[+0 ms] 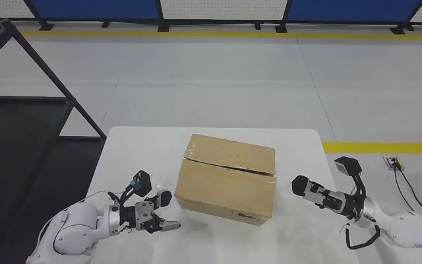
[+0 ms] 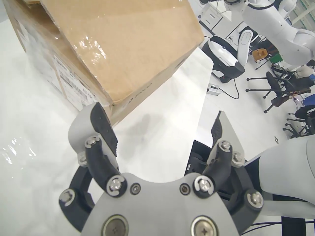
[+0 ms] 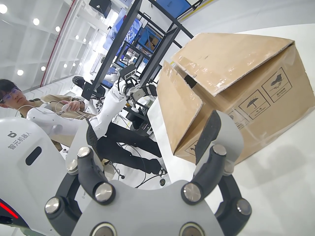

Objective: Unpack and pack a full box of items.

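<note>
White table [image 1: 132, 142] is bearing the cardboard box [image 1: 227, 178] at its centre, long axis running from left gripper [image 2: 158, 114] to right gripper [image 3: 152, 124]; both are hanging spread and empty beside its ends, the left lying nearer.

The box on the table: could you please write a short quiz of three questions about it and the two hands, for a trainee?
1. Fill in: seen from above, the box stands on the table ___ the left hand and the right hand.
2. True or false: the left hand grips the box.
3. Choose one. The box's top flaps are: A) standing straight up; B) folded down, with a gap showing; C) cut off.

Key: 1) between. 2) False: it is open and apart from the box. 3) B.
</note>
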`<action>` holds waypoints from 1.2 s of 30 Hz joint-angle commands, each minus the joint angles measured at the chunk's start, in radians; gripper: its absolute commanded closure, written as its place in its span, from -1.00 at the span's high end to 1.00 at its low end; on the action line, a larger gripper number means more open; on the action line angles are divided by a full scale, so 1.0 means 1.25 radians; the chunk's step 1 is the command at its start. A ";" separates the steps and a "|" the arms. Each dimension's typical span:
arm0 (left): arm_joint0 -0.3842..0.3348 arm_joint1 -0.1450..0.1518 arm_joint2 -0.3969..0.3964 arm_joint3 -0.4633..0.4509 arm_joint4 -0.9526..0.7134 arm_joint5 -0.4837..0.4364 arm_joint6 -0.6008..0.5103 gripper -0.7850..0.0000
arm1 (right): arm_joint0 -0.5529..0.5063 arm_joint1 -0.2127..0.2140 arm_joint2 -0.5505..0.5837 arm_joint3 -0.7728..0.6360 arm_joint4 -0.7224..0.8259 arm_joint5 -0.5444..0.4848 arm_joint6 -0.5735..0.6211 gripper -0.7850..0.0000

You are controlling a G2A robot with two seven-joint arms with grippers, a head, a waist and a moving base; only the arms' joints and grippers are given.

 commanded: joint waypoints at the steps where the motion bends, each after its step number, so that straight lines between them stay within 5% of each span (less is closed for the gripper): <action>1: -0.004 0.008 0.009 0.004 -0.005 -0.003 0.003 1.00 | 0.001 0.001 -0.002 -0.001 -0.001 0.002 0.002 1.00; 12: -0.030 0.040 0.054 0.018 -0.020 -0.021 0.021 1.00 | 0.007 0.005 -0.013 -0.007 -0.004 0.003 0.007 1.00; 36: -0.074 0.037 0.139 0.042 0.082 0.019 0.124 1.00 | -0.020 0.015 -0.010 -0.007 0.013 -0.019 0.010 1.00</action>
